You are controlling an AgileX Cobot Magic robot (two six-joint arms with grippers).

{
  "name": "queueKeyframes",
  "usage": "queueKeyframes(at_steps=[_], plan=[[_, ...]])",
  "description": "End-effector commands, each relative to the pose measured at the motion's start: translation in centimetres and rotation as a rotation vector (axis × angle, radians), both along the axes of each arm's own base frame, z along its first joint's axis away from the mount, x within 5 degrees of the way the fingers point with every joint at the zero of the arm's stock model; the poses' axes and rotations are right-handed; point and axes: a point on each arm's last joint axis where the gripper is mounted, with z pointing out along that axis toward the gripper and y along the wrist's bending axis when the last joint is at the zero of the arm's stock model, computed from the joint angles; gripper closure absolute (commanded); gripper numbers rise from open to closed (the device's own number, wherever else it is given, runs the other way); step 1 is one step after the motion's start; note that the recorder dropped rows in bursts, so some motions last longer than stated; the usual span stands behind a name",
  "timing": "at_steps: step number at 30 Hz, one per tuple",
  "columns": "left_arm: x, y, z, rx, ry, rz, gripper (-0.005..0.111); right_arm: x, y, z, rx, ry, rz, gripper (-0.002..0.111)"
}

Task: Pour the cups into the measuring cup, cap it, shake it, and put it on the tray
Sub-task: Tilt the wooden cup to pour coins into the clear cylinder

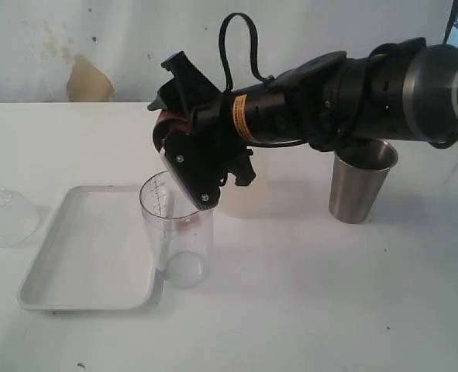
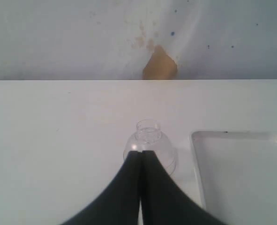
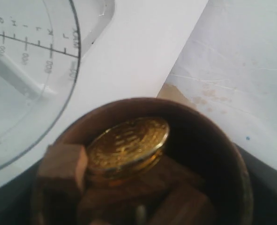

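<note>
- Right gripper point(image 1: 188, 167): fingers clasping brown cup point(image 3: 201, 150), tipping it toward measuring cup point(image 1: 178, 232).
- Advisable: tilting slowly so coin point(image 3: 129, 143) and wooden blocks point(image 3: 63, 164) are dropping inside.
- Left gripper point(image 2: 141, 158): fingers closed, empty.

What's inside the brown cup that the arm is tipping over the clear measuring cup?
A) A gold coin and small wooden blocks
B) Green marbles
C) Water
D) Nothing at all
A: the right wrist view looks straight into the brown cup, where a gold coin lies among small wooden blocks; no liquid shows.
</note>
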Motion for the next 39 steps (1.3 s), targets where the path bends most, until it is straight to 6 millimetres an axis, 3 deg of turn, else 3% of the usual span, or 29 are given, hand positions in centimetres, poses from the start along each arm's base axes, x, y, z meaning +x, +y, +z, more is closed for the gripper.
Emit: queueKeyframes(at_steps=[1, 8, 14, 22, 30, 39], plan=[[0.0, 0.0, -0.1, -0.009, -0.003, -0.004, 0.107, -0.6, 0.3, 0.6, 0.005, -0.016, 0.018, 0.108], [0.0, 0.0, -0.1, -0.009, -0.003, -0.004, 0.107, -1.6, -0.4, 2.4, 0.032, -0.044, 0.027, 0.108], [0.0, 0.0, -0.1, -0.009, -0.003, -0.004, 0.107, -2.2, -1.3, 0.9, -0.01, -0.022, -0.001, 0.108], [0.0, 0.0, -0.1, -0.009, -0.003, -0.004, 0.107, -2.1, -1.3, 0.7, -0.023, -0.028, -0.002, 0.108], [0.0, 0.0, -0.1, -0.009, -0.003, -0.004, 0.107, -1.0, -1.1, -2.0, -0.111, -0.031, -0.03, 0.108], [0.0, 0.0, -0.1, -0.009, -0.003, -0.004, 0.107, -1.1, -1.0, -2.1, -0.143, -0.065, 0.01, 0.108]])
